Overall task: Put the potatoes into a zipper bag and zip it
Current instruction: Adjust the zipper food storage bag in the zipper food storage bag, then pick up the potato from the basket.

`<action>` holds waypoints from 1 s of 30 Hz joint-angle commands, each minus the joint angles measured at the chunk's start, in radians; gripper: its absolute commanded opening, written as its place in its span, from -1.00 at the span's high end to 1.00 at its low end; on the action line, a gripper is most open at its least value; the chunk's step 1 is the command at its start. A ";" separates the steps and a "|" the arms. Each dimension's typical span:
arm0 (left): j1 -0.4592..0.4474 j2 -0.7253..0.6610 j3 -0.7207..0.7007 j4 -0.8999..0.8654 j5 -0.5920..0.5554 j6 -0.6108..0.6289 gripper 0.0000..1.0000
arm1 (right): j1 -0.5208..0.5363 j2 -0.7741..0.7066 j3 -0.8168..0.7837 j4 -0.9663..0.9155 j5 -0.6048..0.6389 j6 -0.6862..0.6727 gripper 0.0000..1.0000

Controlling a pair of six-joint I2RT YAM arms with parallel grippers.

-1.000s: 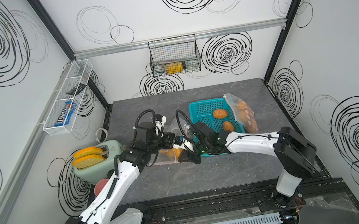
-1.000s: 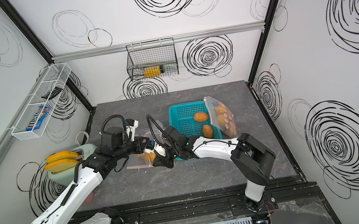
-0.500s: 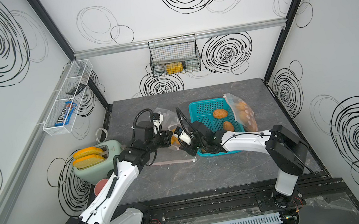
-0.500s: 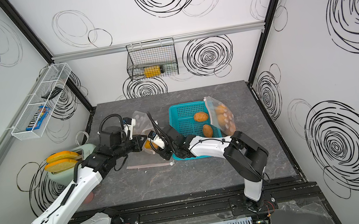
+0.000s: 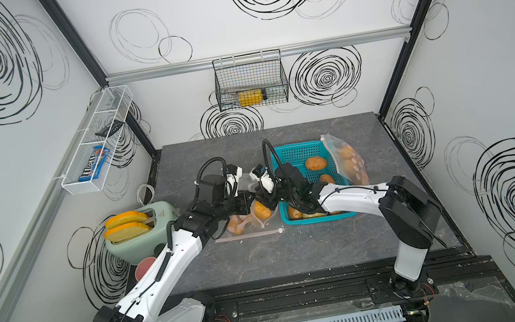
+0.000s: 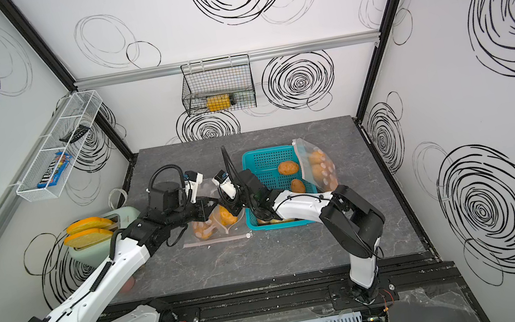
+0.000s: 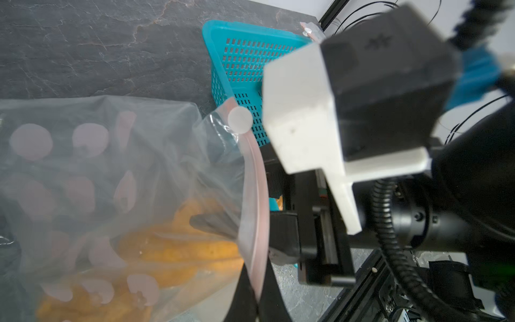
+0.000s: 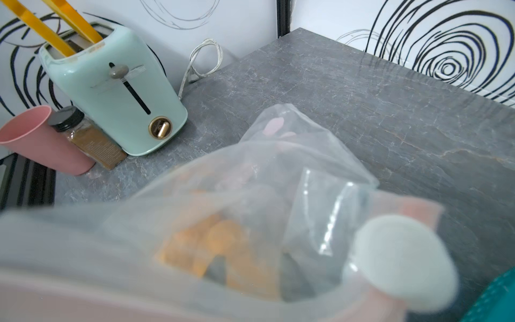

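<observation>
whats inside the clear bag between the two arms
Orange potatoes show through the clear bag. Their number cannot be told: the film blurs them and some lie behind others.

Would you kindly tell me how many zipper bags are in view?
2. One zipper bag sits on the table between toaster and teal basket; the other leans on the basket's opposite side. I see no others.

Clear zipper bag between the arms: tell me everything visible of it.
The clear plastic zipper bag, printed with pale pink spots, has a pink zipper strip ending in a white round tab. It rests on the grey table beside the teal perforated basket, holding orange-brown potatoes. Its mouth is unzipped. The left end effector pinches the strip; the right end effector is at the mouth, grip unclear.
</observation>
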 commanded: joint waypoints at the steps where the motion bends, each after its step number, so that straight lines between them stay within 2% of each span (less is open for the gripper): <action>1: -0.005 0.001 0.021 0.008 -0.015 0.000 1.00 | -0.011 -0.103 -0.028 -0.015 -0.078 -0.003 0.06; 7: 0.000 -0.001 0.021 0.006 -0.038 -0.004 1.00 | -0.051 -0.300 -0.113 -0.117 -0.137 -0.029 -0.23; 11: 0.002 -0.002 0.019 0.007 -0.034 -0.006 1.00 | -0.139 -0.419 -0.209 -0.074 -0.072 0.037 -0.29; 14: 0.001 0.000 0.018 0.008 -0.033 -0.008 1.00 | -0.236 -0.445 -0.234 -0.091 0.002 0.131 -0.36; 19: 0.002 -0.005 0.018 0.010 -0.029 -0.007 1.00 | -0.313 -0.331 -0.159 -0.248 0.206 0.140 -0.39; 23: 0.002 -0.007 0.019 0.008 -0.027 -0.006 1.00 | -0.313 -0.192 -0.019 -0.426 0.381 0.128 -0.41; 26: 0.002 -0.009 0.019 0.006 -0.027 -0.005 1.00 | -0.309 -0.097 0.108 -0.632 0.487 0.179 -0.44; 30: 0.001 -0.011 0.019 0.006 -0.034 -0.004 1.00 | -0.271 -0.010 0.159 -0.773 0.637 0.186 -0.48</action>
